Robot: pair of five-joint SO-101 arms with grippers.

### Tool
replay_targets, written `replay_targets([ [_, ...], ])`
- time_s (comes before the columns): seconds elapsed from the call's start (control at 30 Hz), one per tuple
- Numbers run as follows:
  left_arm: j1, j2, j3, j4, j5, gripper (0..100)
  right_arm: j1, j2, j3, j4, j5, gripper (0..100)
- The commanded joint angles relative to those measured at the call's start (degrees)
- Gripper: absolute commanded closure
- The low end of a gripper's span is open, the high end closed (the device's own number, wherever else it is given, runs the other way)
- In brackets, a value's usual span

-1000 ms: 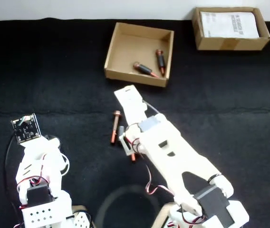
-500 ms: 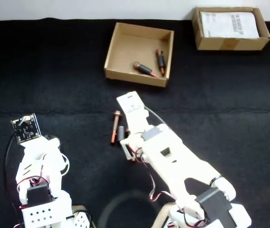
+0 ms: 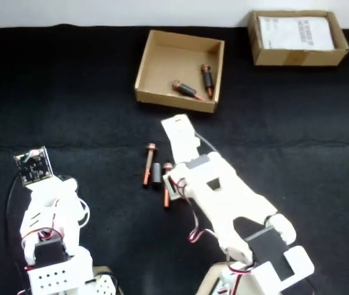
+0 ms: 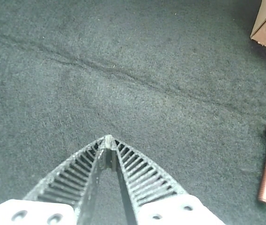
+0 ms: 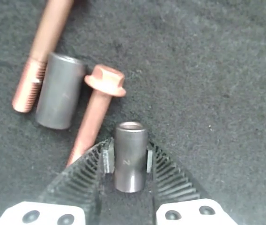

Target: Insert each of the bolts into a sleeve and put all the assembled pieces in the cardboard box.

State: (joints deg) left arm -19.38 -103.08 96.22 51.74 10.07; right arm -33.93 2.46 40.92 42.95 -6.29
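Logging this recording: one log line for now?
right gripper: shut on sleeve | left gripper: shut | box: two assembled pieces | table: two bolts, loose sleeve

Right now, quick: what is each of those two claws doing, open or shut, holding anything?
Left gripper: shut, holding nothing.
Right gripper: shut on a dark sleeve.

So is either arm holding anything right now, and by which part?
The right gripper holds a grey sleeve, pinched across its round sides about midway along. The left gripper is shut on nothing.
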Motion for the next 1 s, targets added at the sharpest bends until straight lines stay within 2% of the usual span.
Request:
replay_targets([
  [0.0,-0.6,-0.1,0.8,0.1,-0.3,99,0.7,2.9,-2.8,1.2,0.3,96.1],
  [0.2,-0.6,-0.1,0.8,0.1,-0.3,99,0.7,3.0,-2.9,1.8,-0.1,99.0],
  [0.3,-0.6,-0.1,0.8,-0.1,-0.1,99,1.1,0.3,-6.0,8.7,-0.1,99.1],
  [0.43,-0.5,-0.1,0.8,0.1,0.1,99,3.8,-9.4,-13.6,19.8,-0.1,99.1],
  [0.63,4.0,-0.3,0.8,4.6,0.1,99,9.4,-25.3,-22.5,27.7,0.4,99.1],
  [0.8,4.4,-0.1,0.5,6.9,-0.3,99,11.0,-35.0,-25.4,36.5,0.4,99.1],
  [0.97,5.1,0.0,-6.2,11.3,-6.3,99,13.0,-45.3,-25.1,44.7,0.4,99.1],
])
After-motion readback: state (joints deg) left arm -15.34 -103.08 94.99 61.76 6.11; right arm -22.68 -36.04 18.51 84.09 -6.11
